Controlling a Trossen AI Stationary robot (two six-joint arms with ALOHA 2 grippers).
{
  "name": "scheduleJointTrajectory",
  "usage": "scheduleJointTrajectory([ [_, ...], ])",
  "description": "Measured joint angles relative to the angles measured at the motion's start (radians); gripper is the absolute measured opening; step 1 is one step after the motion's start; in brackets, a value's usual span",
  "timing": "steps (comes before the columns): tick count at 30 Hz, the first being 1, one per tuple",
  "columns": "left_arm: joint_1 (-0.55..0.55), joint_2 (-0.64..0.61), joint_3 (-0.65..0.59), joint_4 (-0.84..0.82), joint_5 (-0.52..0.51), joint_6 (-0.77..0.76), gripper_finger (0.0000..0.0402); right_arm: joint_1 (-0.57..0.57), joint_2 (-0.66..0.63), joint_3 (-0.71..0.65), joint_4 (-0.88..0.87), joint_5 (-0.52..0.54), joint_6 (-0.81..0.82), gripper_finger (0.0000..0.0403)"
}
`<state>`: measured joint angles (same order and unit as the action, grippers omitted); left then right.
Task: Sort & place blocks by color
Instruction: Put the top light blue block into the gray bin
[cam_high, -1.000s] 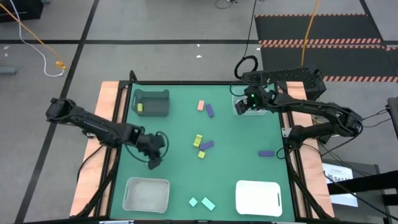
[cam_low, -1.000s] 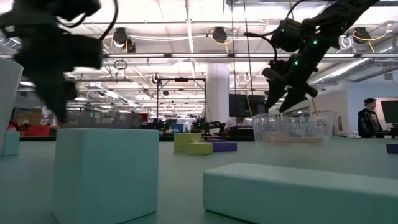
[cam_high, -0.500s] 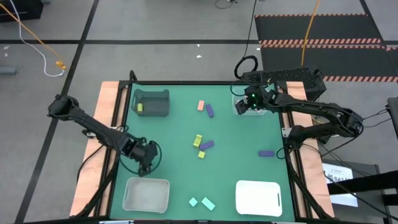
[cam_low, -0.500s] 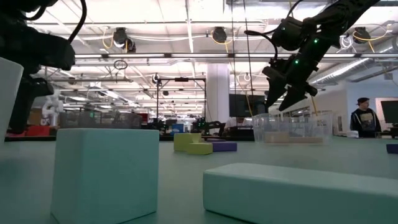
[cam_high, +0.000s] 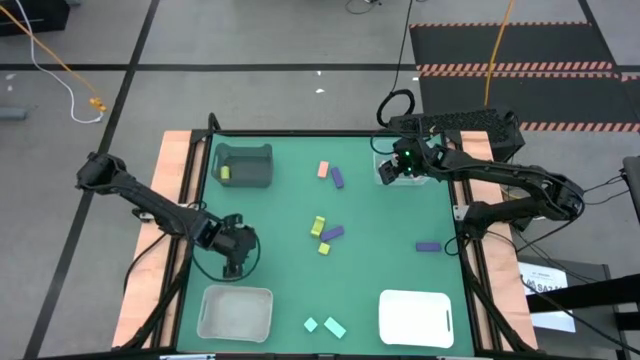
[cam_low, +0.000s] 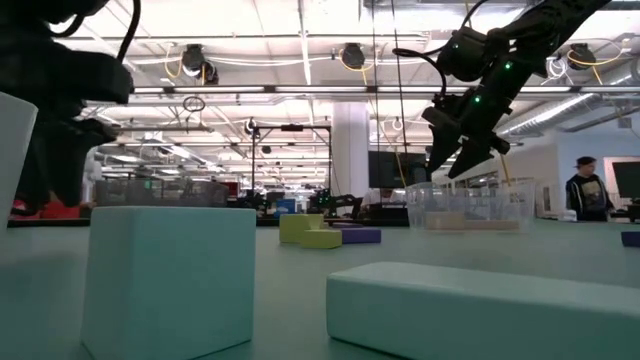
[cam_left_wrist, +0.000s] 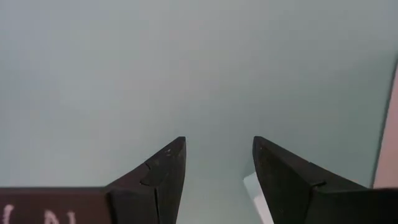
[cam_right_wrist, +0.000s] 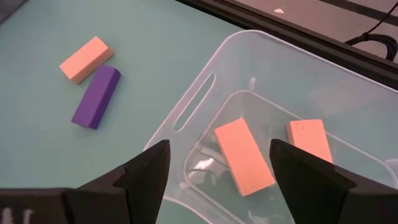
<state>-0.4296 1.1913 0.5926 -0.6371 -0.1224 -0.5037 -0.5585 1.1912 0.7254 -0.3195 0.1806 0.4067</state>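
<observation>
The left hand (cam_high: 234, 262) is hovering low over bare green table (cam_high: 280, 215) in the lower left of the high view, its arm reaching in from the left edge, elbow bent. In the left wrist view its fingers (cam_left_wrist: 165, 171) are standing apart with nothing between them, pointing down at the mat. It is sitting just above the white bin (cam_high: 236, 311) in the lower left corner, with open mat to its right and toward the grey bin (cam_high: 243, 165) at the upper left, where a yellow-green block (cam_high: 225, 173) is lying.

In the middle of the table, a salmon block (cam_high: 323, 170) and a purple block (cam_high: 338, 178) are lying side by side near the top; lower down, two yellow-green blocks (cam_high: 318, 226) and a purple bar (cam_high: 331, 233) are clustering together. Two mint teal blocks (cam_high: 334, 327) are resting near the bottom edge, between the white bin and a white tray (cam_high: 416, 318). A lone purple block (cam_high: 428, 246) is sitting at the right, well apart from the rest.

The right hand (cam_high: 402, 168) is hanging over the clear bin (cam_right_wrist: 205, 93) at the upper right corner, arm folding in from the right edge. Its fingers (cam_right_wrist: 149, 171) are spread and empty, and two salmon blocks (cam_right_wrist: 244, 157) are lying inside the bin beneath them.
</observation>
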Motion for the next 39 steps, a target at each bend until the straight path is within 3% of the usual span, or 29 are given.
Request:
scheduleJointTrajectory([
  [11, 0.011, 0.0, 0.062, 0.136, -0.002, 0.001, 0.0187, 0.0, 0.0, 0.0, 0.0, 0.0, 0.0, 0.0265],
  [17, -0.02, -0.001, 0.174, -0.009, -0.003, -0.325, 0.0187, 0.0, 0.0, 0.0, 0.0, 0.0, 0.0, 0.0265],
  [22, -0.051, -0.001, 0.19, -0.139, 0.001, -0.647, 0.0188, 0.0, 0.0, 0.0, 0.0, 0.0, 0.0, 0.0265],
  [28, -0.105, -0.001, 0.185, -0.227, 0.031, -0.854, 0.0243, 0.0, 0.0, 0.0, 0.0, 0.0, 0.0, 0.0265],
  [34, -0.136, 0.009, 0.165, -0.236, 0.039, -0.863, 0.0309, 0.0, 0.0, 0.0, 0.0, 0.0, 0.0, 0.0265],
  [39, -0.136, 0.093, 0.155, -0.231, 0.08, -0.832, 0.0323, 0.0, 0.0, 0.0, 0.001, 0.0, 0.0, 0.0265],
])
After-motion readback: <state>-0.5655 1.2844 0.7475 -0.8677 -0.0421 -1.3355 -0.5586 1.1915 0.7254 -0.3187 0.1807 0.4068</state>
